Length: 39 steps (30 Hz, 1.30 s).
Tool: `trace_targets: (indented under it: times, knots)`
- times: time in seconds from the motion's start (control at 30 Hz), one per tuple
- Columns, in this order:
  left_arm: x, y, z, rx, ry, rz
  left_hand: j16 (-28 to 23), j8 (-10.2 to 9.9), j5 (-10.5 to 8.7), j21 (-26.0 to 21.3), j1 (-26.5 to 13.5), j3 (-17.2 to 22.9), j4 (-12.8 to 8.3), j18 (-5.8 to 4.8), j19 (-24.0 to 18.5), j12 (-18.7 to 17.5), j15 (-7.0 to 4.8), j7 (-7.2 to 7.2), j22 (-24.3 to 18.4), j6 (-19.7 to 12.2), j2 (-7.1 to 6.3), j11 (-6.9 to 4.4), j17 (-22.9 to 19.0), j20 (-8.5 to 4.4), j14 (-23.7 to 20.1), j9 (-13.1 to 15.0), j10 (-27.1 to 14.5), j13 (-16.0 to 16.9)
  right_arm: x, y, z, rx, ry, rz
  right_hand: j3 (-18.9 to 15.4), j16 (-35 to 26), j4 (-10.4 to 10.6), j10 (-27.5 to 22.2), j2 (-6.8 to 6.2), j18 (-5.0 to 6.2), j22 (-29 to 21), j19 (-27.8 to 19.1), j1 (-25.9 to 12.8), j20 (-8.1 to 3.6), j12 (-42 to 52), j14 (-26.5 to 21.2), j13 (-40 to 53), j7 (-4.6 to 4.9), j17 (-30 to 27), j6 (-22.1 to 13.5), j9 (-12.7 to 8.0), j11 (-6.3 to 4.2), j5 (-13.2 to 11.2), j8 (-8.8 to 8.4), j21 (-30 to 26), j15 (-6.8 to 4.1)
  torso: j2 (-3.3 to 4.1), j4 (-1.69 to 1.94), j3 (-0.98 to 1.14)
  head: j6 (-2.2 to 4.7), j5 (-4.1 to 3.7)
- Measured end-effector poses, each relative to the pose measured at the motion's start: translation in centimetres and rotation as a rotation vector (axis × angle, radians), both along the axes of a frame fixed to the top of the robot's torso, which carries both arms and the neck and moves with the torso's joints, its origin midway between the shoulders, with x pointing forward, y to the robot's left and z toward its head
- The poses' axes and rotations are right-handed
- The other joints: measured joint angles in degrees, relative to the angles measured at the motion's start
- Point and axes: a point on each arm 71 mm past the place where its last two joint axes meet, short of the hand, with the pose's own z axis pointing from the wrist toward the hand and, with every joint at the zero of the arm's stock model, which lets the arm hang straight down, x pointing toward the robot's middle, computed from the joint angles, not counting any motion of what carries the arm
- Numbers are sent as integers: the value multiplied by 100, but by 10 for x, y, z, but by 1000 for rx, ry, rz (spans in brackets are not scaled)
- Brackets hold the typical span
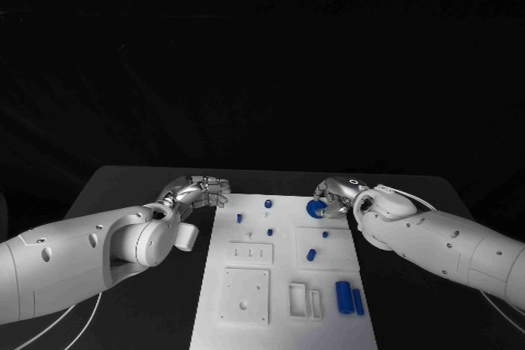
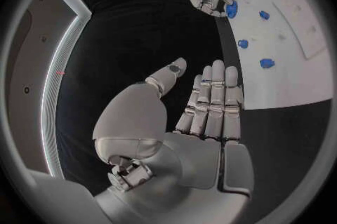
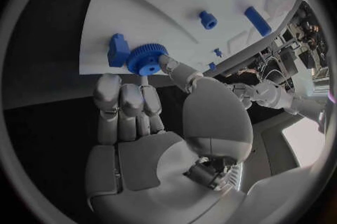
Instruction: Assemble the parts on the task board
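Left hand (image 1: 200,190) of jointed silver metal, fingers partly curled and close together, holding nothing, beside the flat white task board (image 1: 287,320), right hand (image 1: 336,194) pinching a toothed blue gear (image 1: 316,209) at the board's far edge.

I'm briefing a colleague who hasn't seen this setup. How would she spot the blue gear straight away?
Start at the white task board in the middle of the black table and go to its far edge on the robot's right side. There the right hand touches the blue gear with its fingertips. It is the round, toothed piece, unlike the small pegs and the long bars elsewhere on the board.
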Motion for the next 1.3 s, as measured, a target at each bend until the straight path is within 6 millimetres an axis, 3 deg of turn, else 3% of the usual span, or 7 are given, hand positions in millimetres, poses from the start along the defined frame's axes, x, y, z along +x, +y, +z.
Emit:
trace_targets:
  times: [0.2, 0.53, 0.8, 1.0, 1.13, 1.3]
  knots:
    - [0, 1, 0, 1, 0, 2, 0, 0, 0, 0, 0, 0, 0, -2, 0, 0, 0, 0, 0, 0, 0, 0, 0, 0, 0, -2, 0, 0, -2, -1, -2, -18, -17, 14, 39, -37, -87, -75, -66, 1, 0, -17, 66, 17, -24, 16, 0, -15, 22, -17, -34, -11, 5, -17, 9, -17, -1, -2, 1, -10, 4]
    - [0, 1, 0, 1, 0, 2, 0, 0, 0, 0, 0, 0, 0, -6, 1, 0, 0, 0, 0, 0, 0, 0, -1, 1, 0, -2, 0, 0, -2, -2, -3, -17, -15, 24, 70, -104, -151, -76, -73, 2, 0, -38, 72, 39, -24, 35, -1, -4, 87, -89, -49, -10, 729, -47, 60, -35, -3, -2, 1, 7, -9]
    - [0, 1, 0, 1, 0, 3, 0, 0, 0, 0, 0, 0, 0, -13, 1, 0, 0, 0, -1, 0, 0, 0, -1, 1, 0, -1, 0, -1, -2, -4, -3, -12, -8, 26, 86, -133, -167, -108, -34, 8, 0, -59, 34, 60, -49, 35, -1, -14, 120, -101, -55, -18, 1022, -48, 60, -35, -3, -2, 1, 20, -12]
    - [0, 2, 0, 1, 0, 3, 0, 0, 0, 0, 0, 13, -13, -19, 1, 0, 0, 0, -1, 0, 0, 0, -2, 1, 0, -7, 0, -1, -2, -4, -3, -13, -6, 28, 133, -159, -215, -115, 38, 8, 0, -59, -5, 60, -49, 35, -1, -22, 169, -109, -53, -11, 1583, -44, 88, -35, -3, -2, -2, 16, -13]
    - [0, 2, 0, 1, 1, 4, 0, 0, 0, 0, 0, 13, -12, -23, 1, 0, 0, 0, -1, 0, 0, 0, 4, 1, 0, -7, 0, 0, -3, -3, -3, -35, -26, 38, 119, -182, -261, -115, 73, 9, 0, -58, 4, 61, -49, 35, -1, -44, 189, -40, -72, -12, 1488, 12, 89, -35, -4, -2, -3, 15, -14]
    - [0, 3, 0, 1, 1, 5, 0, 0, 0, 0, 0, 12, -12, -47, 1, 0, 0, 0, -1, 0, 0, 0, 4, 1, 0, -6, 0, 0, -5, 1, -4, -86, -79, 58, 218, -191, -194, -86, 87, 9, 0, -58, 19, 61, -12, 72, -2, -118, 221, 71, -67, -37, 1085, 72, 89, -44, -4, -3, -6, 16, -18]
